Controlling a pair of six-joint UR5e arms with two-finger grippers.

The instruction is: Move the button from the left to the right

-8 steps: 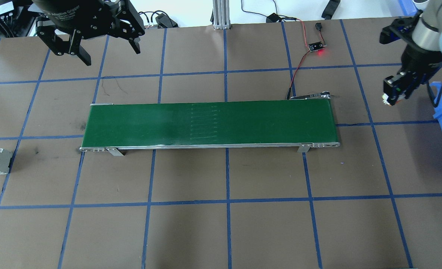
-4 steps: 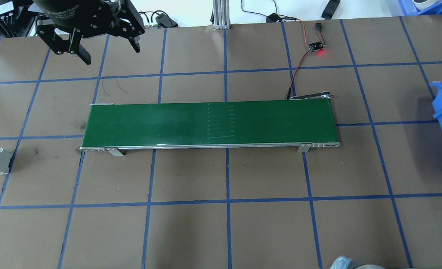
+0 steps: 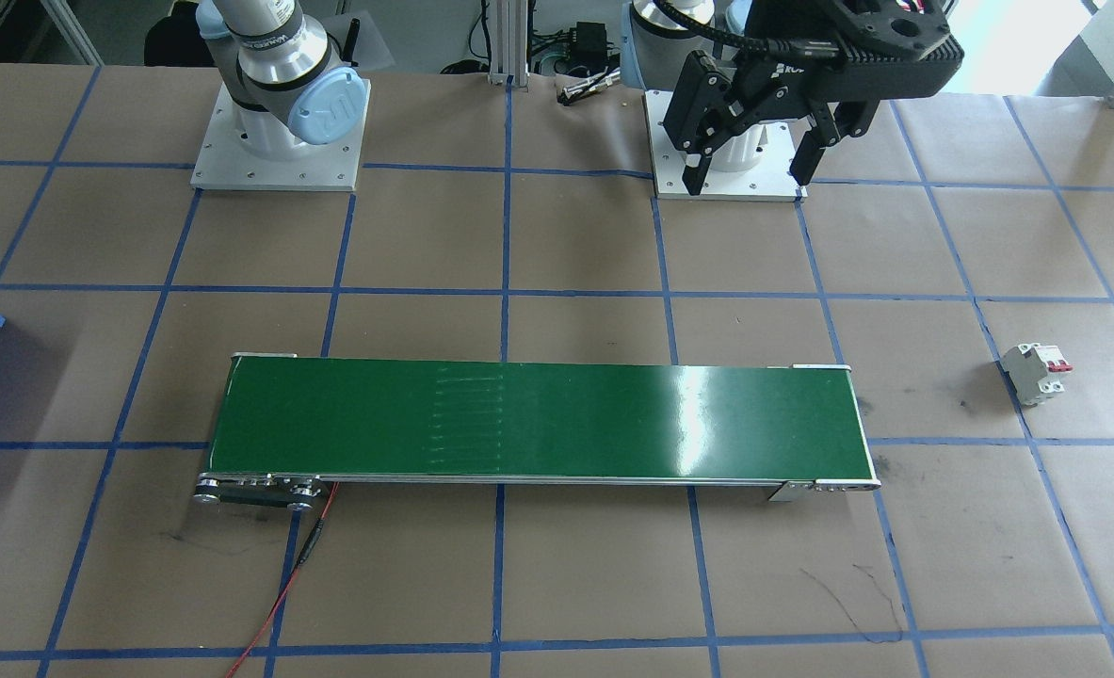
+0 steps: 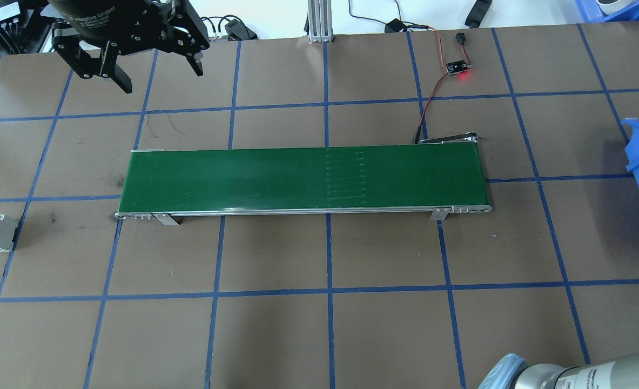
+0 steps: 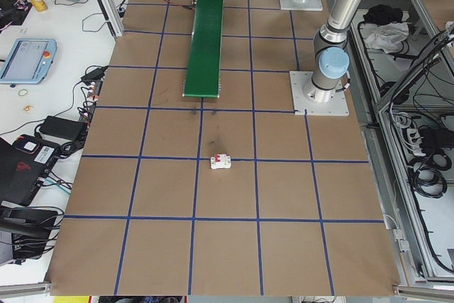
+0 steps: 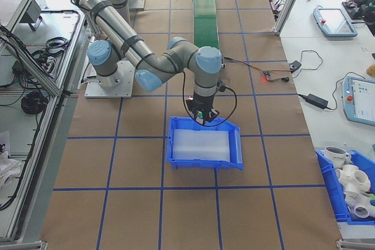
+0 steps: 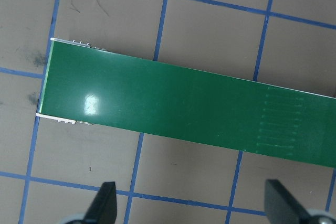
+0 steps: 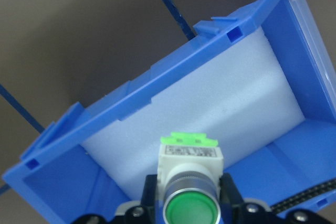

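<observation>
Your right gripper (image 8: 191,203) clamps the button (image 8: 190,182) by its body, cap facing the wrist camera, base pointing down at the white foam in the blue bin (image 8: 157,93) directly beneath (just inside the near wall). The left gripper (image 4: 135,65) hangs open, well apart, beyond the belt (image 4: 303,178).

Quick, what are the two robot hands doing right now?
Left gripper: open, empty.
Right gripper: shut on the button, above the blue bin.
</observation>
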